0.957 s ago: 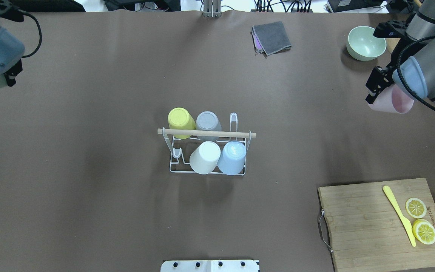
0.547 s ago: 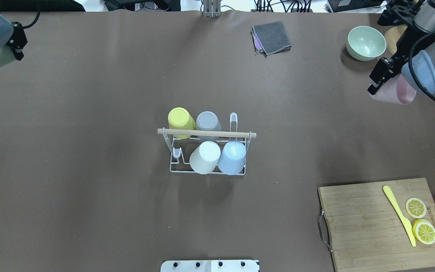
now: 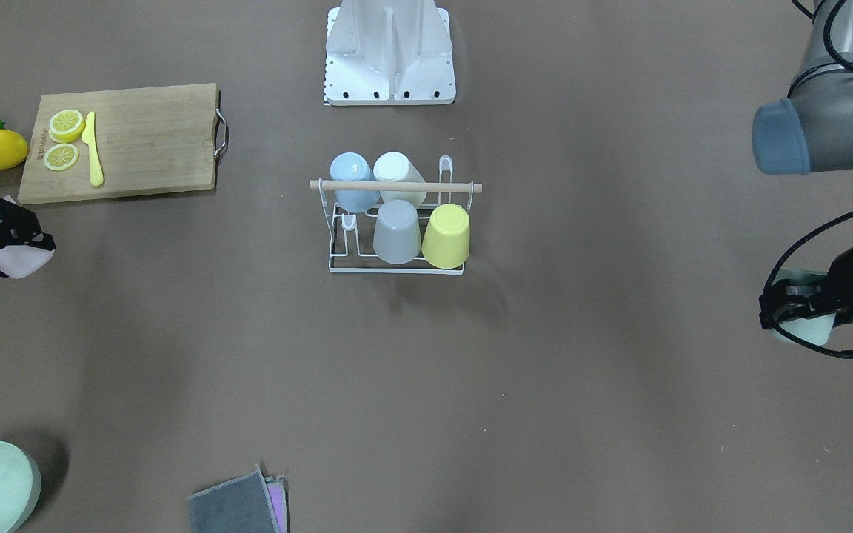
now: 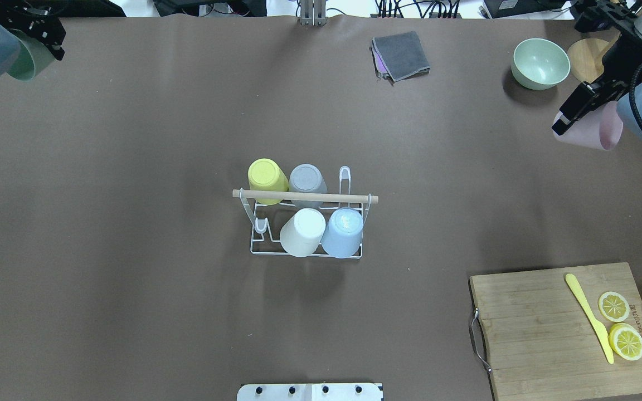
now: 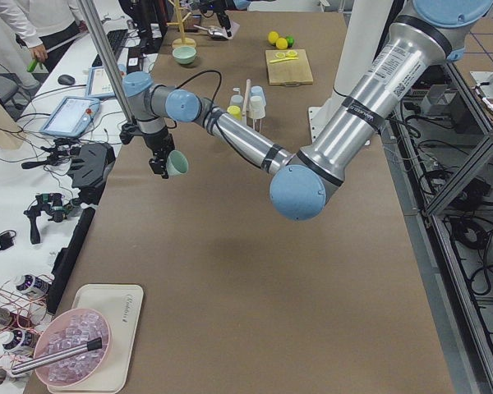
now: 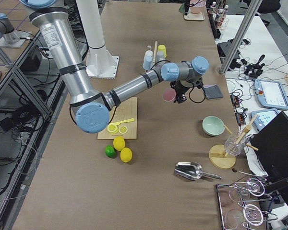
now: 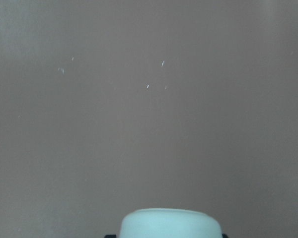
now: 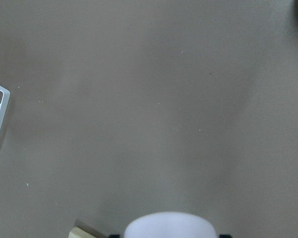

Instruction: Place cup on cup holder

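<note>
The left gripper (image 4: 48, 42) is gripping a green cup (image 4: 25, 58) around its body. It holds the cup up in the air, tipped on its side, over the far left corner of the table. The right gripper (image 4: 572, 114) is gripping a pink cup (image 4: 591, 131) the same way, out by the right edge. Both cups are well apart from the cup holder (image 4: 354, 198), which stands in the middle of the table. Four cups sit upside down on it: a yellow cup (image 4: 267, 177), a gray cup (image 4: 306, 179), a white cup (image 4: 303, 231) and a blue cup (image 4: 343, 231). A green bowl (image 4: 541, 64) sits near the pink cup.
</note>
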Available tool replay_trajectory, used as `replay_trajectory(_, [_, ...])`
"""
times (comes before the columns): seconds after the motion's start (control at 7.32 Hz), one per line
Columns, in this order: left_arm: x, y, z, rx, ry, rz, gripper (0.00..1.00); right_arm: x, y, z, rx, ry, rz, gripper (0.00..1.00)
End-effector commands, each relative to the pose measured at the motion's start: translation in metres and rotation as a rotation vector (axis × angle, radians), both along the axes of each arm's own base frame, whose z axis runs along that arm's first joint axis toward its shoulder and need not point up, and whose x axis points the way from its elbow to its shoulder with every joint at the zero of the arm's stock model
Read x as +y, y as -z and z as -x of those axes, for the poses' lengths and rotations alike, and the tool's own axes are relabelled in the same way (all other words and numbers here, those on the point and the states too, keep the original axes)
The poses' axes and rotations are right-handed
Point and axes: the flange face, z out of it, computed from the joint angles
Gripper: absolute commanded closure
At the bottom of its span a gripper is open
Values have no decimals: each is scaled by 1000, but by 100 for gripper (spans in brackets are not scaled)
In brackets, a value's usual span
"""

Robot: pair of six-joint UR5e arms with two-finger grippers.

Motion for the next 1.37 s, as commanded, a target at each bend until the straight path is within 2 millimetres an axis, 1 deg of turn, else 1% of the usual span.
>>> replay_trajectory(0.0, [-8,-8,-14,50,57,-45,91,0,-7,-5,-48,-5,-79,58])
replay_trajectory(0.14, [-10,-4,-23,79,77,-80,91,2,-8,-6,-74,-2,-95,58])
replay_trajectory(0.41, [-10,19,-22,159,148,-155,91,1,0,-11,-114,-9,-168,58])
replay_trajectory(0.55, [-9,32,-22,207,182,-195,91,0,3,-19,-142,-16,-173,58])
replay_trajectory(0.68, [-5,52,-20,266,221,-230,91,-2,6,-26,-150,-24,-186,58])
replay_trajectory(0.82, [2,76,-20,324,247,-266,91,-3,7,-29,-162,-28,-220,58])
replay_trajectory(0.96, [23,113,-15,378,272,-358,91,-7,3,-29,-177,-27,-252,58])
replay_trajectory(1.09, [43,134,-27,412,287,-383,91,-8,3,-31,-187,-29,-284,58])
replay_trajectory(1.23, [60,143,-31,474,293,-418,91,-9,6,-34,-197,-33,-315,58])
